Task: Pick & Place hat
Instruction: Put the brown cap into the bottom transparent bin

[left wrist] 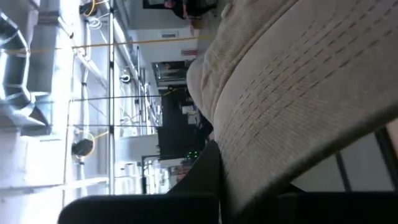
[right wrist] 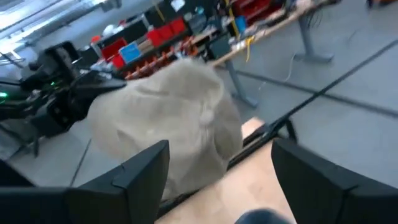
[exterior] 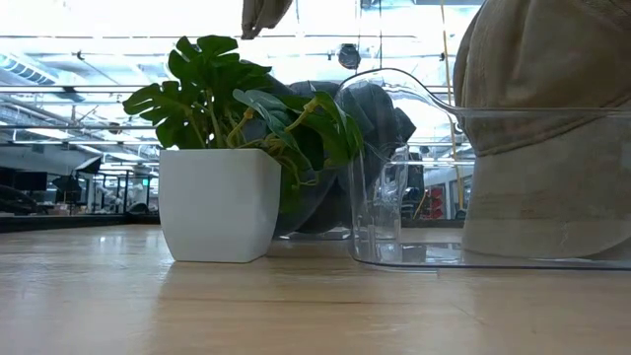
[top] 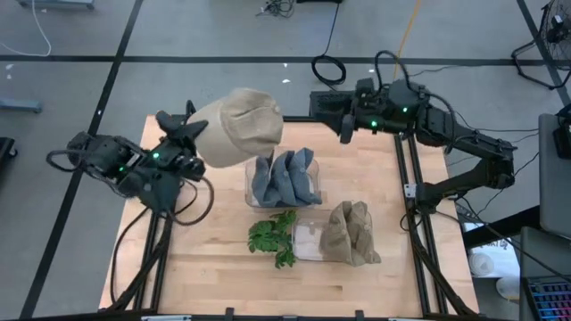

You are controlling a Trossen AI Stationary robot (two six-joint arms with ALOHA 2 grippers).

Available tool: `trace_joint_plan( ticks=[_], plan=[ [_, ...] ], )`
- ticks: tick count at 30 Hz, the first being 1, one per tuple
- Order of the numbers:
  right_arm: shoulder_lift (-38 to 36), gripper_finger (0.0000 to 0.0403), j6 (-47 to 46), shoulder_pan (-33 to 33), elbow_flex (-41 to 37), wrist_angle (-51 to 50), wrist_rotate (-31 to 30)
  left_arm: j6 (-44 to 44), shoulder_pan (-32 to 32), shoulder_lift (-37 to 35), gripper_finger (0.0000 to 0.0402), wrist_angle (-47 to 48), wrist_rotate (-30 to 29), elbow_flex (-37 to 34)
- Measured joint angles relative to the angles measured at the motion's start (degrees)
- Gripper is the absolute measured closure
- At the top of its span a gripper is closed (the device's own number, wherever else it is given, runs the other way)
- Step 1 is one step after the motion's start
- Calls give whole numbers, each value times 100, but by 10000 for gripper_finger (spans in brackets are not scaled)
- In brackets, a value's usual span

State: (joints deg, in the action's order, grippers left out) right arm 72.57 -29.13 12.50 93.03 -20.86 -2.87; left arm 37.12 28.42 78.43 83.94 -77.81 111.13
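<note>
A beige hat (top: 241,125) is up in the air over the table's far left part, beside the clear bin of grey hats (top: 284,178). My left gripper (top: 198,135) is shut on it from the left. In the low view only the hat's lower tip (exterior: 264,15) shows at the top edge. My right gripper (top: 343,129) hovers to the right of the hat, open and pointing at it. Its wrist view has the hat (right wrist: 168,124) ahead of the spread fingers, with a gap between them. My left gripper holds the hat by its stitched brim (left wrist: 280,124), pinched between the two fingers (left wrist: 205,180). It comes roughly level from the table's left side. The hat is lifted clear of the table and sticks out beyond the fingers toward the right.
A second clear bin (top: 308,241) near the right holds beige hats (top: 350,234). A green plant in a white pot (exterior: 219,202) stands just left of this bin. Bare wood lies along the near edge and at the near left.
</note>
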Motion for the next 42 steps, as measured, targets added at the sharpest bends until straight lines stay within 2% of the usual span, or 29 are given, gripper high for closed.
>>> trace_joint_plan(
  ticks=[8,13,17,20,23,29,37,42],
  plan=[
    [-58,117,473,603,0,218,57,2742,-878,0,394,-2462,780,0],
    [-104,104,-152,1168,-2,191,984,4271,-1370,65,394,-3906,1258,0],
    [-179,96,-907,1637,0,262,1983,5005,-1672,104,394,-4483,1724,-1],
    [-192,94,-1208,1918,0,261,2633,5308,-1888,140,394,-4702,2062,7],
    [-207,94,-1381,2130,0,265,3004,5462,-2057,250,394,-4824,2358,2],
    [-161,94,-1484,2205,0,261,3005,5448,-2279,469,394,-5020,2675,-2],
    [68,95,-1695,1893,0,132,3002,5434,-2358,584,394,-5166,2877,-2],
    [147,125,-1641,1587,0,169,3001,5413,-2358,584,394,-5161,2881,-2]
  ],
)
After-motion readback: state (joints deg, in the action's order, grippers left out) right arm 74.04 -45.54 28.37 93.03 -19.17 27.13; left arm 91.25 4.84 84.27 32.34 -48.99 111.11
